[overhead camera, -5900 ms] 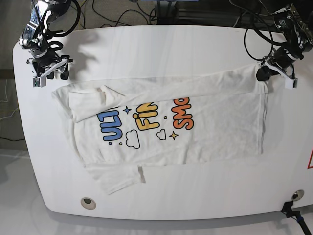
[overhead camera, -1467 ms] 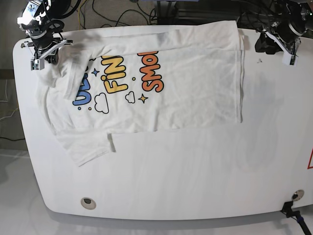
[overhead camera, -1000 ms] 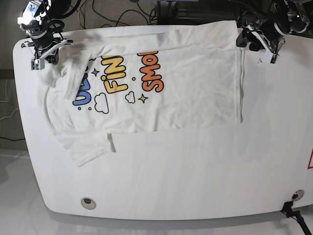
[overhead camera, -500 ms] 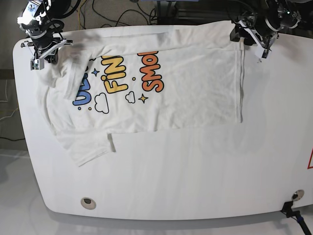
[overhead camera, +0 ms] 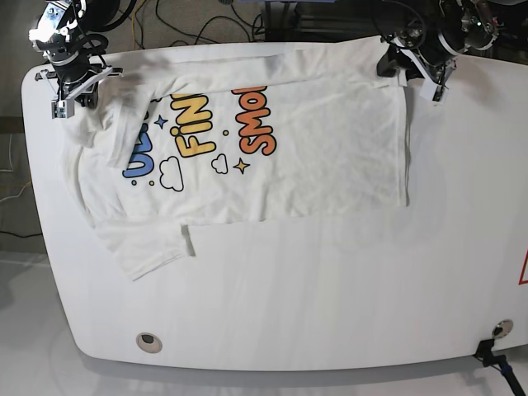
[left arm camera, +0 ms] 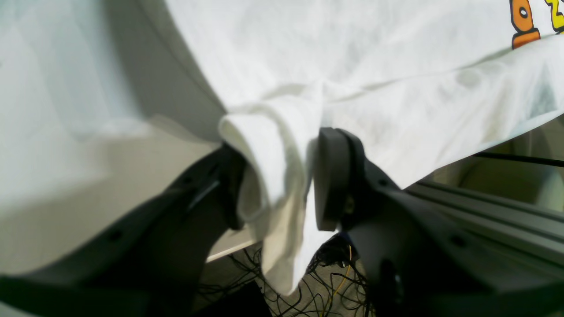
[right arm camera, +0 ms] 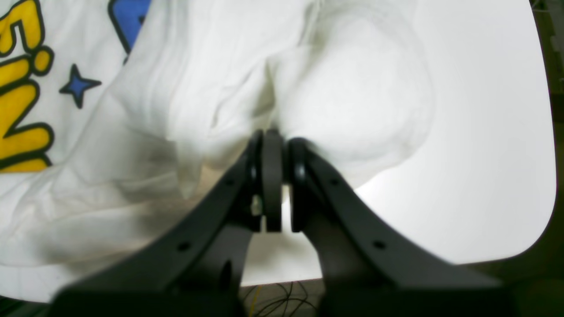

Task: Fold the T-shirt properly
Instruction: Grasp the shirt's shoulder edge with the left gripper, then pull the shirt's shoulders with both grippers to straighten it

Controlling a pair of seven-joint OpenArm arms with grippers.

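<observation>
The white T-shirt, its far left end held up in the air, lies across the far half of the white table, print up, with its far edge hanging over the table's back edge. My left gripper is at the shirt's far right corner. In the left wrist view the left gripper is open, with its jaws on either side of a rolled fold of the shirt. My right gripper is at the shirt's far left end. In the right wrist view the right gripper is shut on a bunch of the shirt.
One sleeve sticks out toward the front left. A round hole is near the table's front left. Cables lie behind the back edge. A black clamp sits at the front right corner.
Both grippers dragged the shirt toward the back edge. My left gripper then came off it and has moved left onto the far right corner. My right gripper has held still for the last 1.5 s.
</observation>
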